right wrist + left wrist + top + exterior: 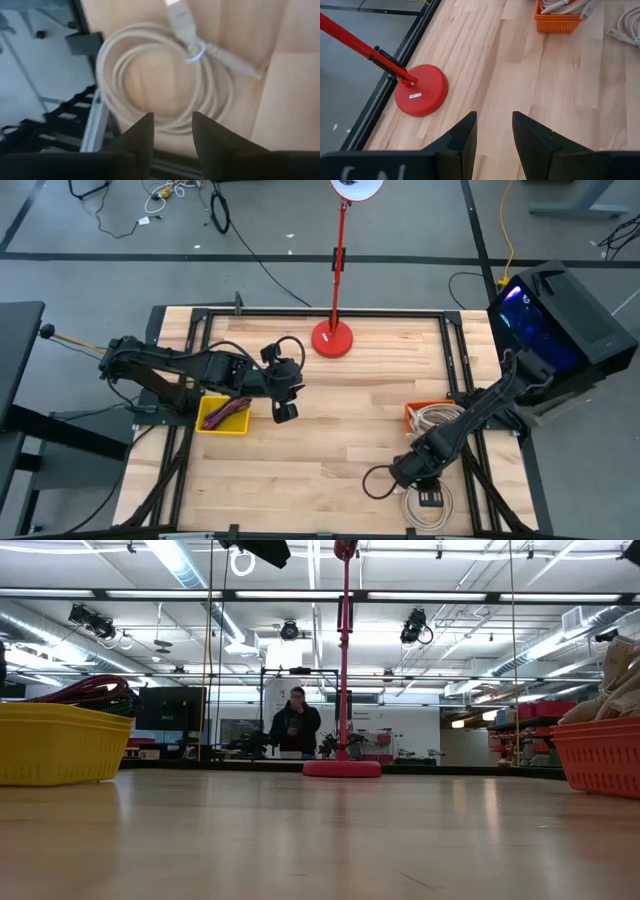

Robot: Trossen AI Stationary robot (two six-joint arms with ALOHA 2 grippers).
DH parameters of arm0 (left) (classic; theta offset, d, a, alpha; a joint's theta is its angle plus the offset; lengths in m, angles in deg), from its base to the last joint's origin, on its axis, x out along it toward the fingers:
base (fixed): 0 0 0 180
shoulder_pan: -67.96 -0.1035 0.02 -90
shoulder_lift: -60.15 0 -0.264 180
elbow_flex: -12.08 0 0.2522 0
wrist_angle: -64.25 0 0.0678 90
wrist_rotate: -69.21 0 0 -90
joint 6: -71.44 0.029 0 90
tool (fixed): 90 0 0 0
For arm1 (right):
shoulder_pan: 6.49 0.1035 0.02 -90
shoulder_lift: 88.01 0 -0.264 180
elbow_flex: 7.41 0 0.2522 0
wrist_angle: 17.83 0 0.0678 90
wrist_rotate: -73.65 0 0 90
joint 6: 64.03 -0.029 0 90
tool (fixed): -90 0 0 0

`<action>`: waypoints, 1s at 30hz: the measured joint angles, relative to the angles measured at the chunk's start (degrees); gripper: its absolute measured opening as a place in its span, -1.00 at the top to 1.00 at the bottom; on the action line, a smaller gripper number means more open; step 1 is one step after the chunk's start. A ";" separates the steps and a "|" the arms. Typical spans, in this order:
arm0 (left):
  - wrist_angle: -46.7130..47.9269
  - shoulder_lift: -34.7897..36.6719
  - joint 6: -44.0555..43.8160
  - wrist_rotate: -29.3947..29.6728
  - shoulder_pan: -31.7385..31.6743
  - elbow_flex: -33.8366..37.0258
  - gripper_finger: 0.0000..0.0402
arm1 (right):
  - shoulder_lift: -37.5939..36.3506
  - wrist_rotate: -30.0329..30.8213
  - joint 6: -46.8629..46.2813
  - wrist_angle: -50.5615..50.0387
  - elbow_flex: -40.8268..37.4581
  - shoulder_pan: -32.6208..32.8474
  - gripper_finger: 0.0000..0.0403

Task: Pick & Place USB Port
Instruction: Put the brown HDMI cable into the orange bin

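Note:
A coiled white USB cable (115, 55) lies flat on the wood close to the table's near right edge (95, 135), its plug (180, 17) resting across the coil. In the high view the coil (412, 508) sits just under my right gripper (430, 494). My right gripper (172, 122) is open, its fingers pointing steeply down over the coil's near side. I see no touch. My left gripper (492, 120) hangs open and empty above the table beside the yellow basket (222, 420).
An orange basket (412, 412) with more white cables stands left of my right arm. The yellow basket holds dark red cables. A red lamp stand's base (332, 338) sits at the table's far middle. A person (296, 725) stands far behind the table.

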 joint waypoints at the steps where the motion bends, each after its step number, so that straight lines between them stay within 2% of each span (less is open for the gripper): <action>1: -0.01 0.01 -0.01 0.00 0.00 0.00 0.35 | 0.44 0.93 0.44 0.27 0.00 0.02 0.33; 4: -0.14 0.02 0.02 0.00 -0.02 0.00 0.35 | 2.55 3.29 1.72 1.84 0.00 -0.15 0.31; 10: -0.15 0.02 0.03 -0.02 0.09 0.00 0.35 | 7.42 3.40 2.95 4.20 0.00 -0.72 0.31; 18: -0.24 0.02 -0.02 -0.02 0.13 0.00 0.35 | 10.21 5.78 3.91 7.34 0.00 -0.72 0.29; 30: -0.27 0.02 -0.45 -0.68 0.22 0.01 0.35 | 13.62 4.74 5.73 8.99 0.06 -0.74 0.05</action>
